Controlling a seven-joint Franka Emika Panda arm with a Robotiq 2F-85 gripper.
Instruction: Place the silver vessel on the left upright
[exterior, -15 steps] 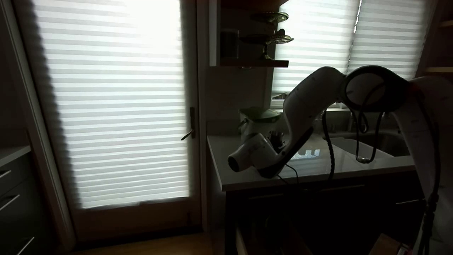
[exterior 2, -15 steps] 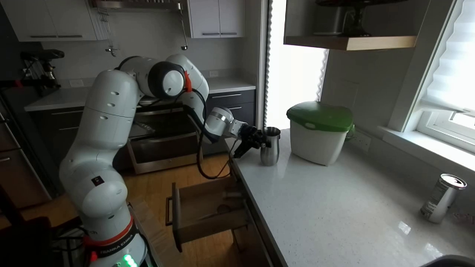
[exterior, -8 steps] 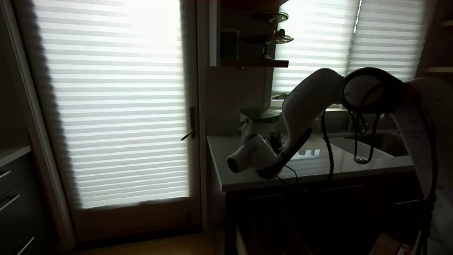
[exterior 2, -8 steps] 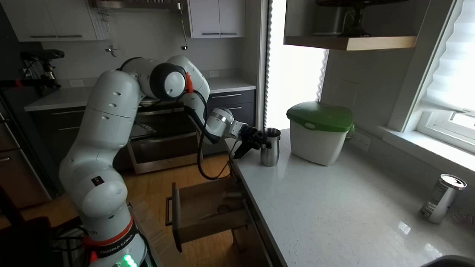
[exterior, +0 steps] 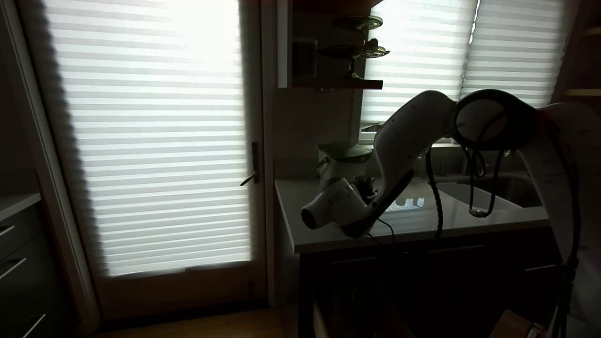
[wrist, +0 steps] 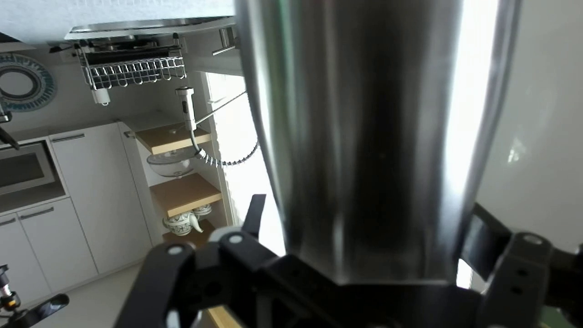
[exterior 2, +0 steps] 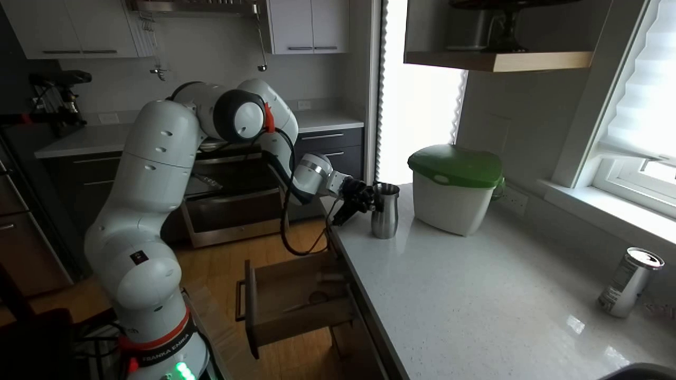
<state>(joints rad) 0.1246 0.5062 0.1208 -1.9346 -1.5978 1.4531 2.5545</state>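
A small shift here: in an exterior view we see the cup point(exterior 2: 385, 219) a shade lower than half a second ago, upright on the counter point(exterior 2: 465, 295), the arm point(exterior 2: 158, 158) barely changed. The gripper point(wrist: 367, 204) has its jaws spread around it, unclamped, a bright gap beside one finger point(wrist: 255, 217).

The glossy white, rounded robot arm point(exterior 2: 153, 153) carries small grey oval recesses point(exterior 2: 167, 133) and a dark square label point(exterior 2: 139, 257). A broad black ring point(exterior 2: 224, 112) surrounds a pale round cap point(exterior 2: 247, 119), a bright red strap point(exterior 2: 268, 117) alongside; farther along runs a shiny silver-coloured band point(exterior 2: 315, 164). A curved black band point(exterior 2: 168, 348) reads FRANKA EMIKA in white, below a red-orange stripe point(exterior 2: 170, 336) and above green lights point(exterior 2: 185, 371). A long black cable point(exterior: 438, 202), in a dim exterior view, seems ribbed. The black, jointed gripper point(wrist: 371, 223) has round silvery screw heads point(wrist: 235, 238).
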